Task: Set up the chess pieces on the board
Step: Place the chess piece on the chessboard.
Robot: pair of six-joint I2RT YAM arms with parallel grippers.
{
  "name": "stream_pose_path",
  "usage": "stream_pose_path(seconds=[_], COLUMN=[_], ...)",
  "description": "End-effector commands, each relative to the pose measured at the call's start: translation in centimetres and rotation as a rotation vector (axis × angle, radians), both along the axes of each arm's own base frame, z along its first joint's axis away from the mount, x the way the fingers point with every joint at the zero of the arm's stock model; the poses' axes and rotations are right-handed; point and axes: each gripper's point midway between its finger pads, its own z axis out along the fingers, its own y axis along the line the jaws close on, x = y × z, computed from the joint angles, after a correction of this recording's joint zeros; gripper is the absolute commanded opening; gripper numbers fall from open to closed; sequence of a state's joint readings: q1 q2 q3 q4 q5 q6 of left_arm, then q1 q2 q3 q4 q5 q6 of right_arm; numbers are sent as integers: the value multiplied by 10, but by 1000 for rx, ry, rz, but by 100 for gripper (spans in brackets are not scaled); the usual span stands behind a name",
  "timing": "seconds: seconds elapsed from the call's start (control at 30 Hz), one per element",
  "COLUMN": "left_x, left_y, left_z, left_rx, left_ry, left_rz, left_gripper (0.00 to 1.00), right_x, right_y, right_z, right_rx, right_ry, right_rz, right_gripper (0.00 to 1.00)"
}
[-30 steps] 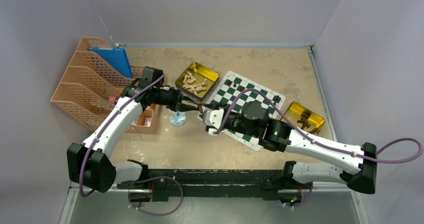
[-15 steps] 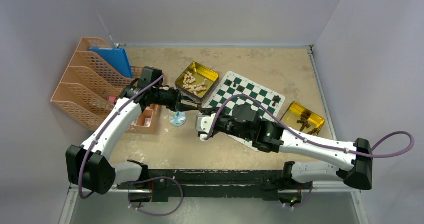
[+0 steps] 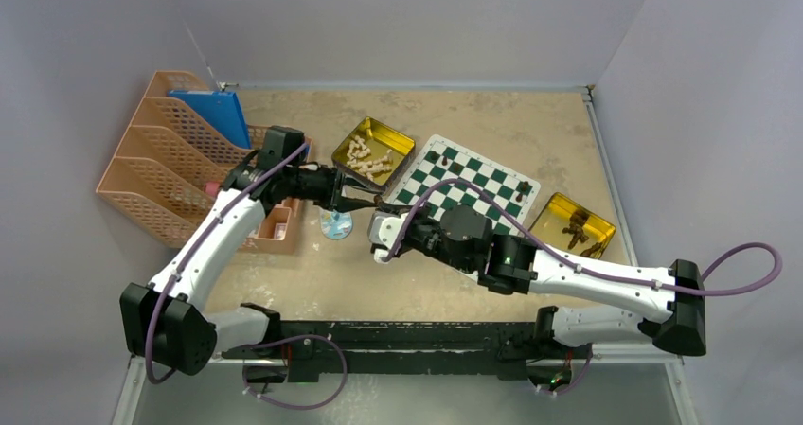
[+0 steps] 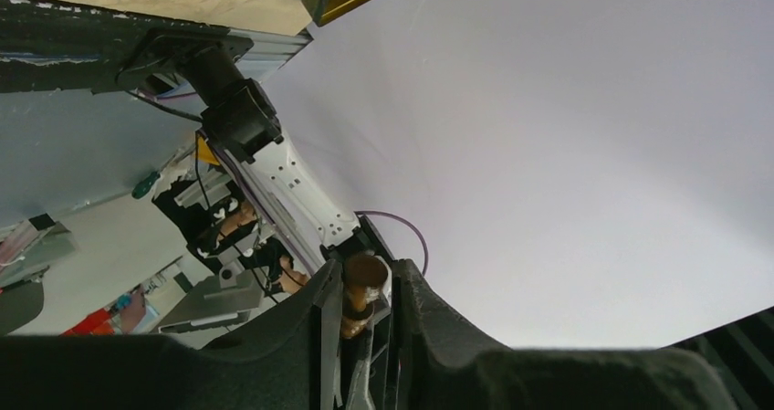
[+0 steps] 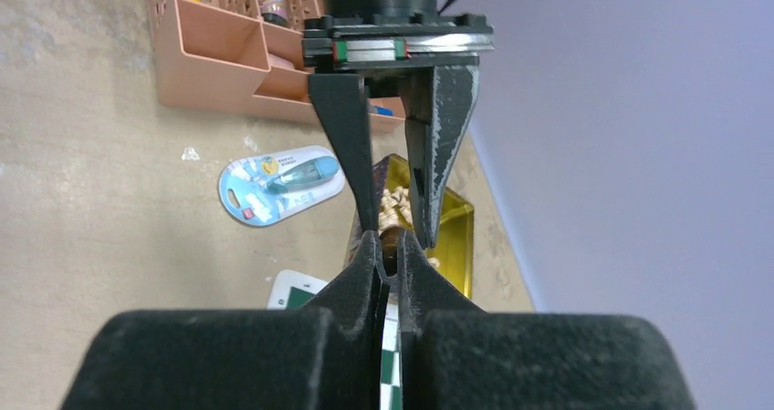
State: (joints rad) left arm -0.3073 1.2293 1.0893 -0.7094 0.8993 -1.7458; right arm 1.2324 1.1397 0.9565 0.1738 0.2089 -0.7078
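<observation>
Over the table just left of the board (image 3: 483, 171), my two grippers meet tip to tip. My right gripper (image 5: 390, 247) is shut on a dark brown chess piece (image 5: 391, 238). That piece (image 4: 364, 275) also sits between the jaws of my left gripper (image 4: 367, 287), which stand slightly parted, with a sliver of gap on one side. In the top view the left gripper (image 3: 371, 198) comes in from the left and the right gripper (image 3: 379, 219) from the right. Several dark pieces (image 3: 446, 160) stand on the board's far squares.
A gold tin (image 3: 399, 138) of pale pieces lies just beyond the grippers. A second gold tin (image 3: 598, 224) with dark pieces sits right of the board. A blue-and-white packet (image 3: 336, 224) lies by the peach organiser (image 3: 156, 174) on the left.
My right gripper has shut on the dark piece. The left jaws have eased apart a little.
</observation>
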Motion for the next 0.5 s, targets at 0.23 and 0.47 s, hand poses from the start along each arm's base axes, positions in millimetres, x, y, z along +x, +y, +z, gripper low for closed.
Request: stream_pose_path(seconds=[0.23, 0.47], left_x=[14, 29], left_y=[20, 31], left_z=[1, -8], left_rx=[57, 212], left_ry=[-168, -403], left_rz=[180, 131], left_gripper=[64, 70], right_x=[25, 63], right_y=[-35, -71], right_z=[25, 26], right_rx=[244, 440], right_ry=[273, 505], right_rz=[-343, -528], right_gripper=[0, 0])
